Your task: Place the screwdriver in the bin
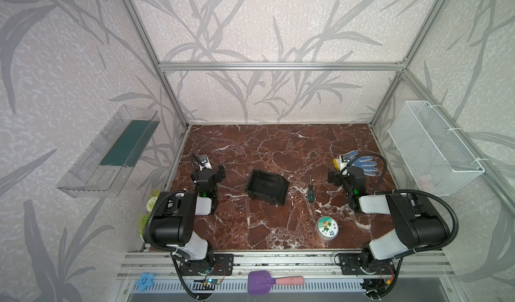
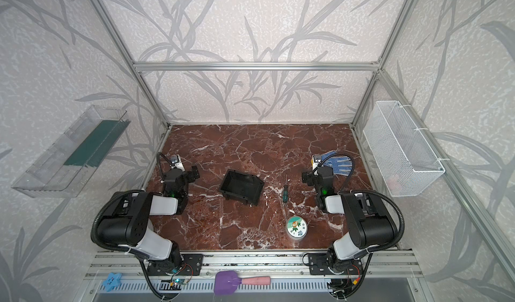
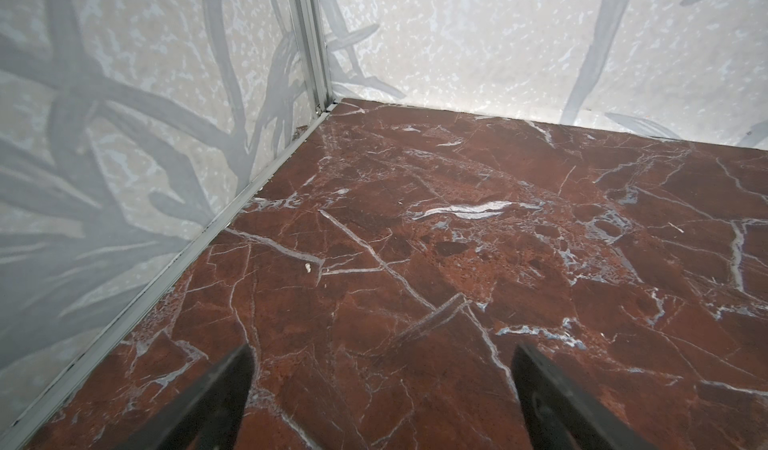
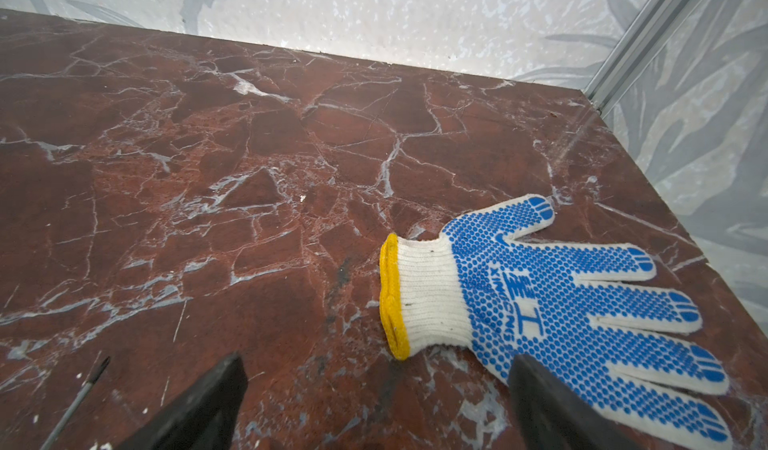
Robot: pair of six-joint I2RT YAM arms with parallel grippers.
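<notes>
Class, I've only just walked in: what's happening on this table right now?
Nothing is being handled yet. The screwdriver lies flat on the table, just right of the bin and apart from it; the bin looks empty. The right tool is open and holds nothing, with a blue-dotted glove lying in front of it. The left tool is open too, over bare table on the left side.

Blue-dotted white glove, black bin
</notes>
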